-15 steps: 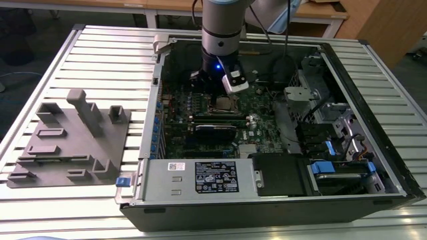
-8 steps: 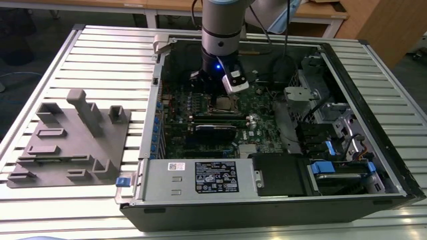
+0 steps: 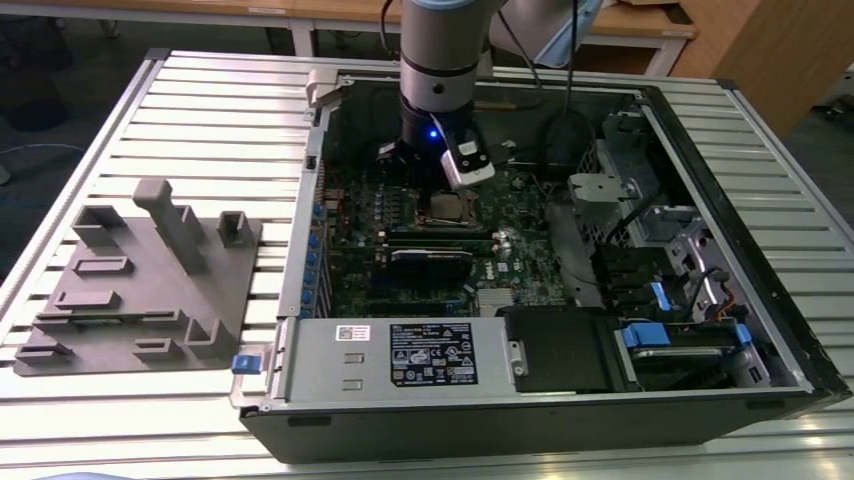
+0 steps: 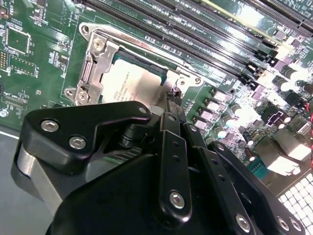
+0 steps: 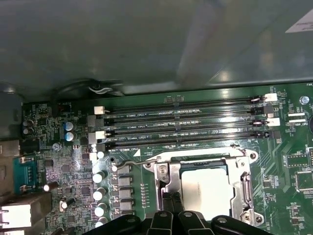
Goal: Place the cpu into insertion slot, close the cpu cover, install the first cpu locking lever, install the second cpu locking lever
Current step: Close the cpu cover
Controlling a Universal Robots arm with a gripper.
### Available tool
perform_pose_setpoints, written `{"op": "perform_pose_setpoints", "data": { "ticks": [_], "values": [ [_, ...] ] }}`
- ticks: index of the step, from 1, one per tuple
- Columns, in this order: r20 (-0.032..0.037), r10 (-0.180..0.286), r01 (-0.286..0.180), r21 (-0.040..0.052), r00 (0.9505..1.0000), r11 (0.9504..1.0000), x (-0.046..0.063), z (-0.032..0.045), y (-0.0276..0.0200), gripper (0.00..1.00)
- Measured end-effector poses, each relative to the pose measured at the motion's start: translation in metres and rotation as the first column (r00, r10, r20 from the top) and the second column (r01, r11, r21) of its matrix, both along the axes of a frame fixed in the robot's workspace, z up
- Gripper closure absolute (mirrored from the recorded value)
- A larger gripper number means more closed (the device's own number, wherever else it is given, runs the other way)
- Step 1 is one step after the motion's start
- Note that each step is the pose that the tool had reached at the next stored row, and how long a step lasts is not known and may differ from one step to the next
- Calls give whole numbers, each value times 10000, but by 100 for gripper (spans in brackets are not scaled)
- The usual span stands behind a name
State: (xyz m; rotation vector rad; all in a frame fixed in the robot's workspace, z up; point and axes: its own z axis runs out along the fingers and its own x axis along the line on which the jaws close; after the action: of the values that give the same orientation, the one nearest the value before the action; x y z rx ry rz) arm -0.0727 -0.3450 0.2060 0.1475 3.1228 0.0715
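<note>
One cpu (image 4: 132,85) seated in insertion slot (image 3: 430,218), cpu cover (image 4: 93,63) down; gripper (image 4: 174,98) pinched narrow at slot's left side, exterior view.

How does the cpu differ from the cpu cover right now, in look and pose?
The cpu is a solid square with a dull silvery-tan top; the cpu cover is a shinier metal frame with a cut-out middle. The cpu sits in the centre, while the cpu cover runs around its edges. Both appear to lie flat in the socket on the green motherboard.
</note>
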Motion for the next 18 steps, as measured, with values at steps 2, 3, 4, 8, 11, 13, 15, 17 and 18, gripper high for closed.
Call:
{"op": "perform_pose_setpoints", "data": {
  "ticks": [2, 3, 4, 8, 11, 13, 15, 17, 18],
  "values": [
    [0, 11, -11, -1, 10000, 10000, 0, -11, 0, 89],
    [0, 18, -18, -1, 10000, 10000, 0, -16, 0, 89],
    [0, 26, -26, -2, 10000, 10000, -1, -19, 0, 89],
    [1, 33, -33, -1, 10000, 10000, -2, -22, 13, 89],
    [1, 34, -34, 0, 10000, 10000, -1, -34, 25, 89],
    [0, 36, -36, -1, 10000, 10000, -1, -43, 26, 89],
    [-1, 36, -36, -3, 10000, 10000, -2, -47, 25, 89],
    [-2, 36, -36, -3, 10000, 10000, -2, -48, 25, 89],
    [0, 36, -36, -1, 10000, 10000, -1, -49, 26, 89]
  ]
}}
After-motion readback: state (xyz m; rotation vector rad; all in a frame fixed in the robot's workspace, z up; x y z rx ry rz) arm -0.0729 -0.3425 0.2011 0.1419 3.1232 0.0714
